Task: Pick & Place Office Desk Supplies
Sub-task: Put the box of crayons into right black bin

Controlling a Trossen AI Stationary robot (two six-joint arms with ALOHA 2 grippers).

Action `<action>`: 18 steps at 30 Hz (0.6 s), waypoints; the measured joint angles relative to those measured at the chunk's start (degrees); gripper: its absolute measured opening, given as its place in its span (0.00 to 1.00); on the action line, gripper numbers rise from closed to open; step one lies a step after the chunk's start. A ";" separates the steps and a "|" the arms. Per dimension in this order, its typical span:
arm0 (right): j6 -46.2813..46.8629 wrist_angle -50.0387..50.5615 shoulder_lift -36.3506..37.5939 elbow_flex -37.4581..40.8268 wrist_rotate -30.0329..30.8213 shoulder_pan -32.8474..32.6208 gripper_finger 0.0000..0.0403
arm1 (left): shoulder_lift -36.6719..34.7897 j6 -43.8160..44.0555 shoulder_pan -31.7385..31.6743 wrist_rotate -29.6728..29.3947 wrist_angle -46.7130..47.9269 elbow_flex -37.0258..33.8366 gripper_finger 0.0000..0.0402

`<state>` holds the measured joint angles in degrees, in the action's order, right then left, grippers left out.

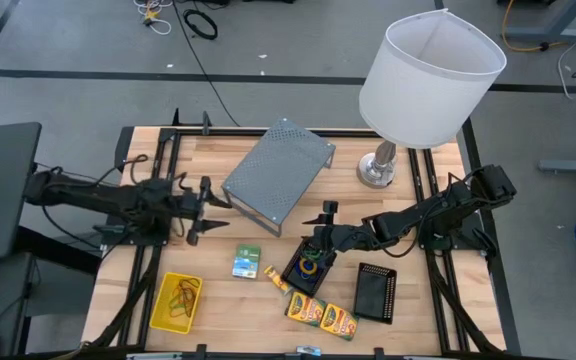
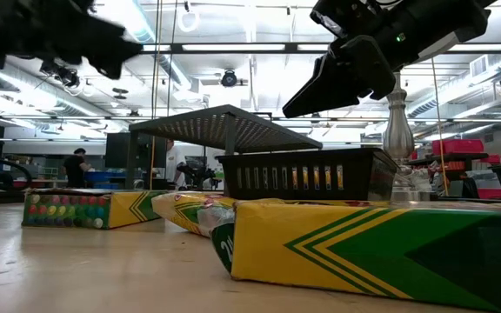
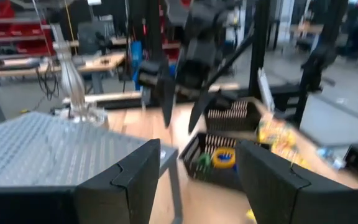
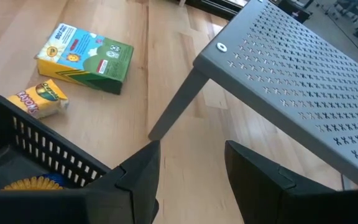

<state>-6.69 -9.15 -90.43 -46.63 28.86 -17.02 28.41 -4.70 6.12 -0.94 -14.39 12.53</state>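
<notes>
mesh tray (image 1: 306, 268) | under open right jaws, untouched | bands inside

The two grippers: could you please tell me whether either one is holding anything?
Nothing is held: the left gripper and the right gripper are both open and empty.

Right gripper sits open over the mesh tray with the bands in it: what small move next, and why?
Probably a short lift and pull-back of the right gripper. Its fingers stand open and empty just above the black mesh tray, where coloured rubber-band loops already lie, so nothing looks left to release there. The left gripper is moving, open, beside the grey perforated stand.
</notes>
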 joint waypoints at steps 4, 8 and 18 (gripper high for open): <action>0.20 0.00 0.00 0.00 0.00 0.00 0.47 | -2.99 0.94 5.43 -4.29 -0.20 -0.46 0.53; 0.43 0.00 0.00 0.00 -0.46 0.02 0.47 | -3.09 -0.86 10.98 -9.12 1.07 -0.46 0.53; 1.87 -0.73 0.00 0.00 -0.66 -0.31 0.47 | -2.83 -4.23 17.83 -12.97 4.96 -0.54 0.52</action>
<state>-4.82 -9.88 -90.43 -46.63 28.20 -17.33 25.58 -8.93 23.95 -13.91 -9.43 11.99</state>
